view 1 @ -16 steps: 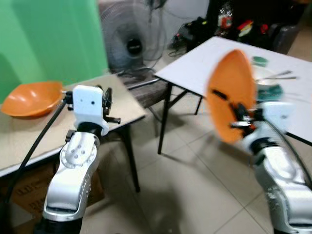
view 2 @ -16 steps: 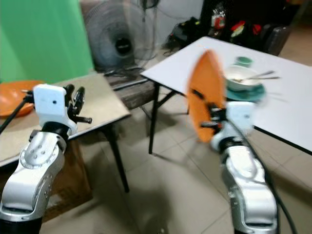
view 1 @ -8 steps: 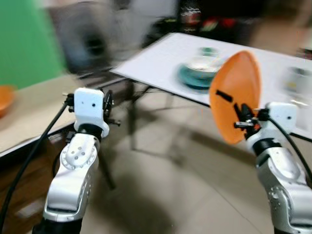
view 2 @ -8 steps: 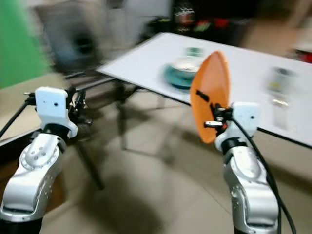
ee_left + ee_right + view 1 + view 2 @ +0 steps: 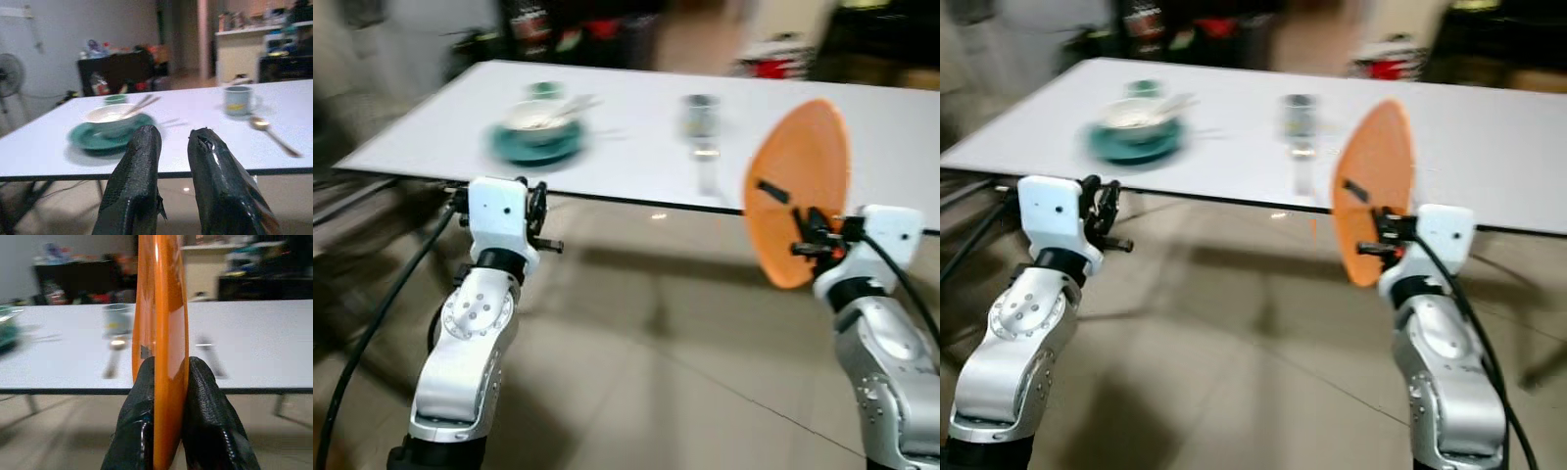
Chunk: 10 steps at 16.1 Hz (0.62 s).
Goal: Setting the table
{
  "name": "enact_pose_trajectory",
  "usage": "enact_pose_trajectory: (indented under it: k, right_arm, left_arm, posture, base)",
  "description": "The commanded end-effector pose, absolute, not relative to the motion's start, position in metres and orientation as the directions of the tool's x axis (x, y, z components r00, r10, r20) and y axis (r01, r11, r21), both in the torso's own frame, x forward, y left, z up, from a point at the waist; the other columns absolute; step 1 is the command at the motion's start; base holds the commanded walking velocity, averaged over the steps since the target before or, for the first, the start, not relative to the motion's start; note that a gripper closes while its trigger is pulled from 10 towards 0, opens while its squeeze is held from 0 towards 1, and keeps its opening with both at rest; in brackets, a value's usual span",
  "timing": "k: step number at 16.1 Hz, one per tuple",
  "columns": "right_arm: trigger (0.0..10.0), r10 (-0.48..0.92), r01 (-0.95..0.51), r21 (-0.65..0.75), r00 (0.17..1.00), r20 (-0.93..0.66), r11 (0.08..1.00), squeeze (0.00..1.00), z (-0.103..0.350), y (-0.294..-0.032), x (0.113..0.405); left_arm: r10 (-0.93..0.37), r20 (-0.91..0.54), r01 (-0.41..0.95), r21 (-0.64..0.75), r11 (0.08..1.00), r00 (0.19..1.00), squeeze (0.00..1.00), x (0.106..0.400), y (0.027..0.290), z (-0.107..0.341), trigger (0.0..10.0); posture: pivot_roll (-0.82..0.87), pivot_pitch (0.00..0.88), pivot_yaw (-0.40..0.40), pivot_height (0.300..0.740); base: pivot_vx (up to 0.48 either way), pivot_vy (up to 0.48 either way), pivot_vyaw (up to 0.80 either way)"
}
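The right end effector (image 5: pixel 166 382) pinches the rim of a shallow orange plastic bowl (image 5: pixel 800 186), one black finger (image 5: pixel 137 411) on each face of it. The bowl stands on edge — upright, tipped slightly — above the silver right arm, held in the air on the near side of the white rectangular worktop (image 5: pixel 636 147) and not resting on it. In the right wrist view the bowl's edge runs straight up from between the fingers, with the worktop stretching across behind it.

Beyond that end effector and a little to its left, on the worktop, stand a pale grey-green mug (image 5: pixel 238 100) and a metal spoon (image 5: pixel 274 134) lying just beside it, handle toward the near edge.

The left end effector (image 5: pixel 168 142) is raised in front of the worktop's near edge, its two black fingers slightly parted with a narrow gap between them and nothing in it. Straight ahead of it on the worktop sits a round teal plate (image 5: pixel 110 137) carrying a white bowl (image 5: pixel 111 114), with what looks like a utensil leaning out of the bowl — motion blur leaves that unclear. A small green item (image 5: pixel 116 98) sits farther back behind the plate.

Below both arms is a beige tiled floor (image 5: pixel 636 343).
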State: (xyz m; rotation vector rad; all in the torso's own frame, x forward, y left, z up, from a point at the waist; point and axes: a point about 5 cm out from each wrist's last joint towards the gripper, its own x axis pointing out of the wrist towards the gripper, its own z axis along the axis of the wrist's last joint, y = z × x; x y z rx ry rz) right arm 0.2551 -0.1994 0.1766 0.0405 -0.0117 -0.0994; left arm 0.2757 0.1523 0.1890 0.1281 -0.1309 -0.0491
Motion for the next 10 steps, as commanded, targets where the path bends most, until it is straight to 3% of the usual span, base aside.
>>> enact_pose_trajectory:
  k: [1,4,7,10]
  right_arm:
    - [10.0,-0.07,0.068,0.043,0.996,0.047,0.997,0.0,0.185,-0.192,0.256]
    - [10.0,-0.042,0.04,0.055,0.998,0.045,0.998,0.0,0.186,-0.188,0.256]
    - [10.0,-0.019,0.016,0.089,0.999,0.034,0.996,0.0,0.184,-0.183,0.257]
    - [10.0,0.03,-0.034,0.118,0.999,0.029,0.992,0.0,0.184,-0.177,0.26]
  left_arm:
    - [-0.036,0.115,0.019,0.141,0.99,0.993,0.0,0.277,0.158,0.188,10.0]
    - [-0.063,0.105,0.052,0.11,0.993,0.992,0.0,0.277,0.156,0.185,10.0]
    - [-0.073,0.107,0.065,0.081,0.995,0.992,0.0,0.277,0.155,0.186,10.0]
    - [-0.075,0.102,0.068,0.077,0.995,0.992,0.0,0.277,0.158,0.185,10.0]
  posture:
    - [-0.09,0.019,0.019,0.74]
    - [-0.09,0.017,0.02,0.74]
    - [-0.09,0.014,0.018,0.74]
    - [-0.09,0.011,0.017,0.74]
  base:
    - [0.0,0.0,0.0]
    - [0.0,0.0,0.0]
    - [0.36,0.0,0.0]
    - [0.389,0.0,-0.69]
